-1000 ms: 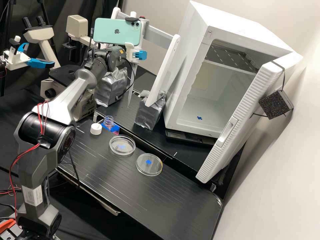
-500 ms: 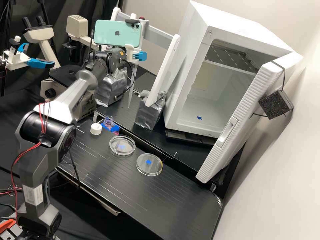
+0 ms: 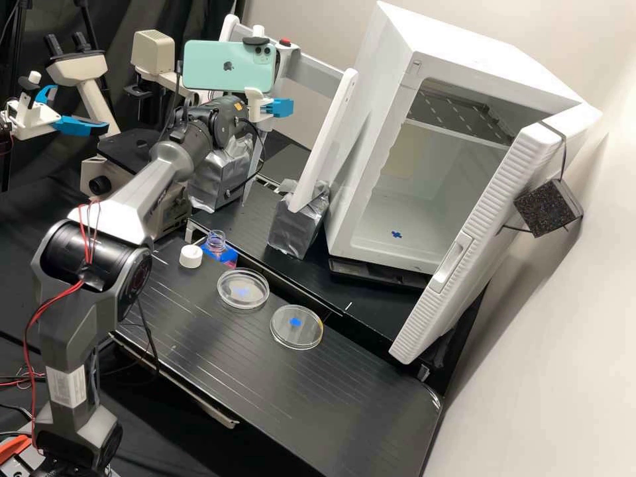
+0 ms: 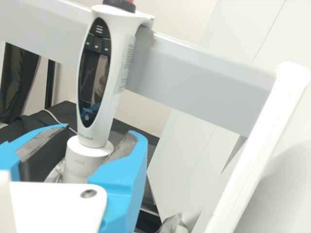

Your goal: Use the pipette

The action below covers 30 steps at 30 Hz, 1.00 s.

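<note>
Where the electronic pipette (image 4: pixel 97 97) is: near upright, leaning slightly, in front of the grey crossbar (image 4: pixel 199 82) of a white stand; whether its hook bears on the bar, I cannot tell.
End effector (image 4: pixel 99 141): open around the pipette's pale lower collar, one blue finger on each side.
Handling: likely light and stiff, with smooth plastic that could turn in the grip; the slender lower end is probably the fragile part.
Best hold: around the collar, below the oval display, with even pressure and away from the buttons.
Worktop: black and finely grooved (image 3: pixel 358 397), carrying two round clear dishes, one (image 3: pixel 244 289) near the other (image 3: pixel 297 328), a white screw cap (image 3: pixel 191 256), and an uncapped clear bottle (image 3: pixel 216 244) just beside the cap.
Room: a white cabinet (image 3: pixel 397 59) with its door open, near a pale wall; a microscope (image 3: pixel 79 69) stands by black drapes.
</note>
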Available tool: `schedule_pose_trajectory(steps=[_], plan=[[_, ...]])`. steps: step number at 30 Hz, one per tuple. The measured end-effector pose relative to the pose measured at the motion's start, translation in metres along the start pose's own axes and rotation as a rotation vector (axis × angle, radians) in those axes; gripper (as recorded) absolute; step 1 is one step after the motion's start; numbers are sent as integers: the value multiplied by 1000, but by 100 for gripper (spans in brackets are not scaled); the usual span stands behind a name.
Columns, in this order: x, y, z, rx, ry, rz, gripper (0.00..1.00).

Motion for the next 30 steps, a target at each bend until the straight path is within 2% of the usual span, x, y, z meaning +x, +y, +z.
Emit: schedule_pose_trajectory(steps=[10, 15, 16, 20, 23, 25, 28, 30], plan=[[-4, -17, 10, 7, 12, -9, 100], [-28, -21, 23, 37, 61, 36, 100], [-36, -22, 26, 39, 72, 54, 100], [-72, -32, 38, 120, 142, 139, 100], [-99, -45, 48, 164, 197, 244, 100], [-114, -54, 55, 183, 219, 324, 100], [-131, -68, 66, 192, 240, 444, 100], [-139, -85, 79, 208, 246, 514, 100]])
